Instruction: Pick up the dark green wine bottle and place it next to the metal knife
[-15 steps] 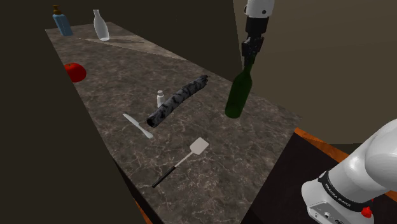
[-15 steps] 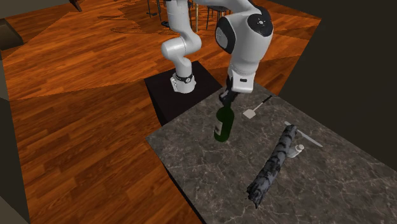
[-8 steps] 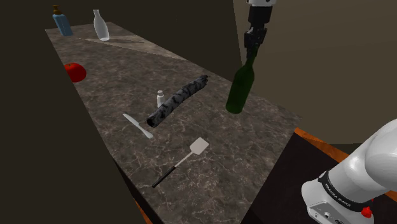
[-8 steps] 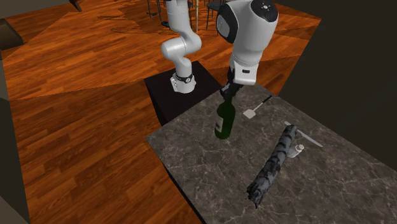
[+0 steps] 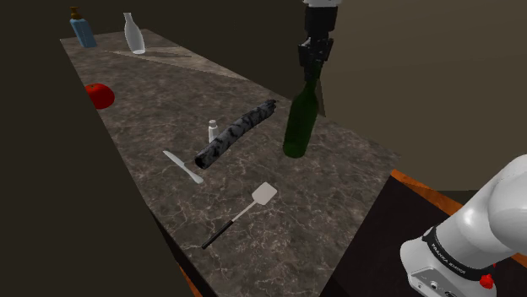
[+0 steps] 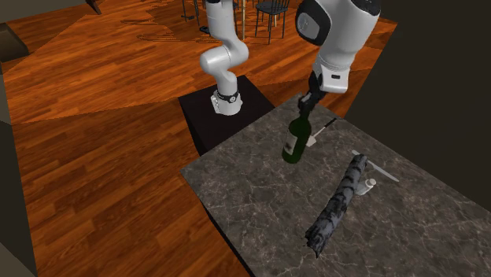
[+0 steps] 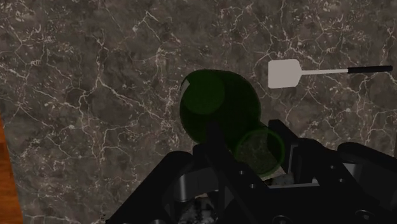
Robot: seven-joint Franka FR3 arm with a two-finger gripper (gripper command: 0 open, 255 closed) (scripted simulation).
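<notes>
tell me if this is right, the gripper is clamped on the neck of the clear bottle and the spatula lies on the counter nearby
Not quite. The gripper is clamped on the neck of the dark green bottle, not the clear one; the shoulder view shows the clear bottle standing at the counter's far end. The spatula does lie on the counter nearby.

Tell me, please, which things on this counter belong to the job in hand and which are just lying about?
Belong to the job: dark green wine bottle, held by its neck in the gripper; pale knife, lying flat.
Just lying about: spatula; dark mottled roll; small white bottle; red object; blue bottle; whitish vase.
</notes>
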